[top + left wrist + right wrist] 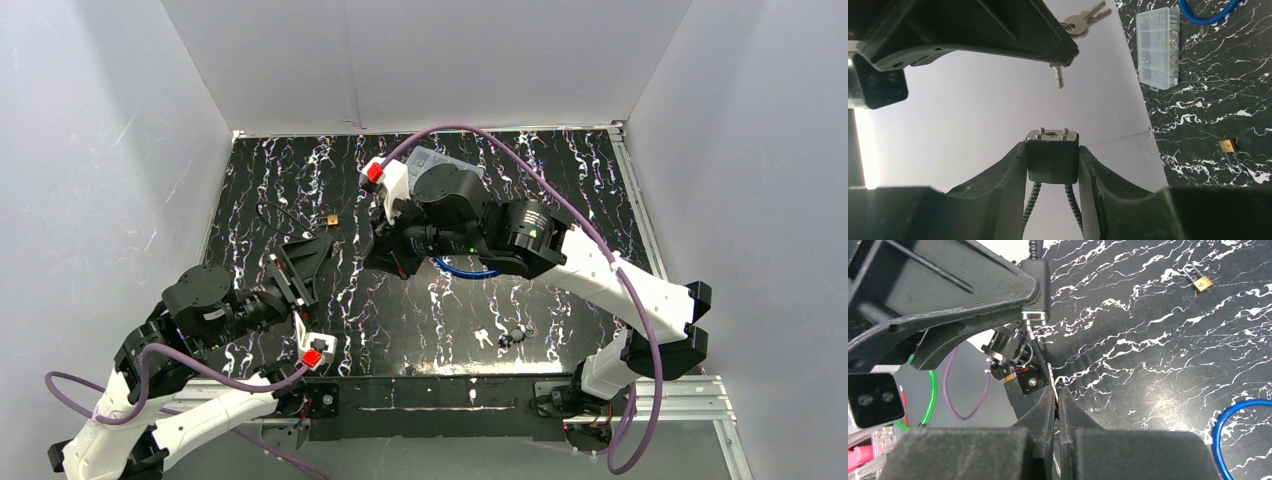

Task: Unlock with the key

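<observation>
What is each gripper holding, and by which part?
The left gripper clamps the black cable lock by the sides of its body; the right gripper pinches the key by its head end, blade sticking out.

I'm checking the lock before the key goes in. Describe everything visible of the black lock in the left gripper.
The lock is a small squarish black block, plastic-looking, with a silvery metal face bearing a keyhole and small studs. Two dark ribbed cable ends leave its opposite side. The left gripper clamps its sides, and its face is turned toward the key held by the right gripper.
</observation>
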Robot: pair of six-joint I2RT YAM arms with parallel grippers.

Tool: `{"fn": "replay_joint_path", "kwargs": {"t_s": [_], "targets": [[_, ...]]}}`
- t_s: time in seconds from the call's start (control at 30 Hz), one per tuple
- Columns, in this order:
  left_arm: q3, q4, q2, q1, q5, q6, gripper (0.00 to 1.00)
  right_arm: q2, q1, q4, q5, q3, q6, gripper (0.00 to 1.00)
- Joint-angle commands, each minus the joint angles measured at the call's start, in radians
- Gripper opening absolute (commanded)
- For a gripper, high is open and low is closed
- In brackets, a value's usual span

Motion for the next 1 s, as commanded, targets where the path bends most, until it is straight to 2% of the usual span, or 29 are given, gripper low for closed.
{"fn": "replay_joint_path", "kwargs": {"t_s": [0.0, 0.47, 0.57, 0.97], "targets": [[0.006, 0.053, 0.011, 0.003, -0.023, -0.011, 0.00, -0.023, 0.008, 0.109, 0.034, -0.011, 0.000, 0.01], [0.023, 0.043, 0.021, 0.009, -0.052, -0.027, 0.00, 0.026, 0.014, 0.170, 0.039, 0.038, 0.001, 0.01], [0.029, 0.044, 0.023, 0.009, -0.094, -0.034, 0.00, 0.031, 0.017, 0.173, 0.041, 0.035, 0.004, 0.01], [0.037, 0.057, 0.032, 0.014, -0.095, -0.037, 0.00, 0.029, 0.019, 0.219, 0.088, 0.011, 0.007, 0.01]]}}
